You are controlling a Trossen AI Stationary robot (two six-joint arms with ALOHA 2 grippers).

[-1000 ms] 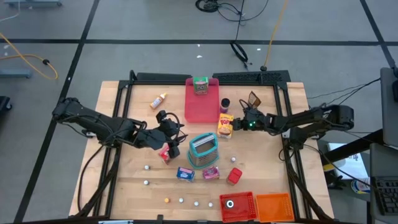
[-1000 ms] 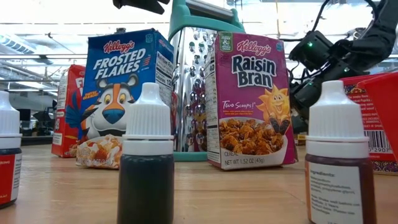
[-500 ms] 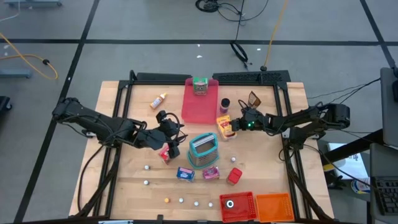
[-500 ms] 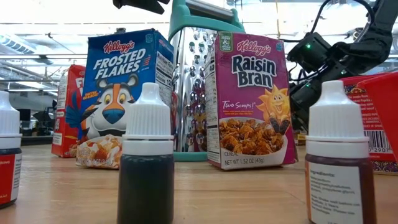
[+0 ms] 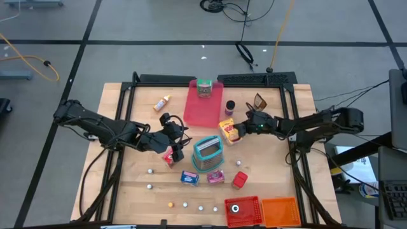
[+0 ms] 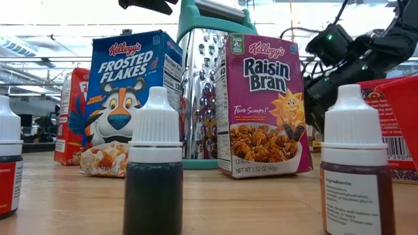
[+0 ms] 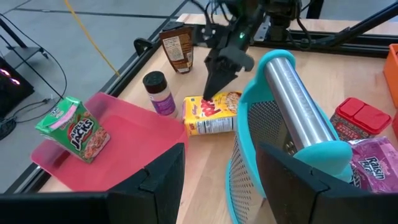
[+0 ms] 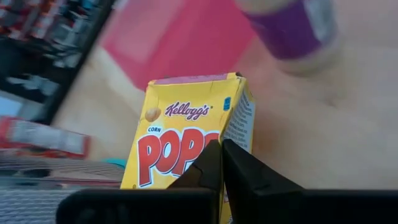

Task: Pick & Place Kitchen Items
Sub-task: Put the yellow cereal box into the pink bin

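Note:
A yellow Corn Pops box (image 5: 228, 130) is held tilted in my right gripper, just right of the pink tray (image 5: 202, 108). My right gripper (image 5: 240, 130) is shut, with its tips on this box. My left gripper (image 5: 173, 137) hangs open above the table, left of the teal-framed grater (image 5: 207, 152). It holds nothing, and a red packet (image 5: 168, 156) lies below it. A green box (image 5: 205, 87) stands on the tray. A purple-labelled jar (image 5: 230, 105) and a brown bag (image 5: 259, 102) stand beyond the yellow box. My right gripper holds the yellow box near one long edge with the tips of its shut fingers (image 7: 217, 78). No part of the box shows between them. The fingers slant down from the table's right side. The box is tilted, being lifted off the table.
An orange-capped bottle (image 5: 163, 103) lies at the far left. Blue (image 5: 189, 177), pink (image 5: 216, 176) and red (image 5: 240, 180) packets lie near the grater. Small white-capped bottles line the near edge. Red (image 5: 243, 211) and orange (image 5: 281, 212) bins stand at the near right.
The yellow box has turned from square to slanted and has moved slightly toward the tray. My right gripper has stayed at the box, and its wrist has rolled a little.

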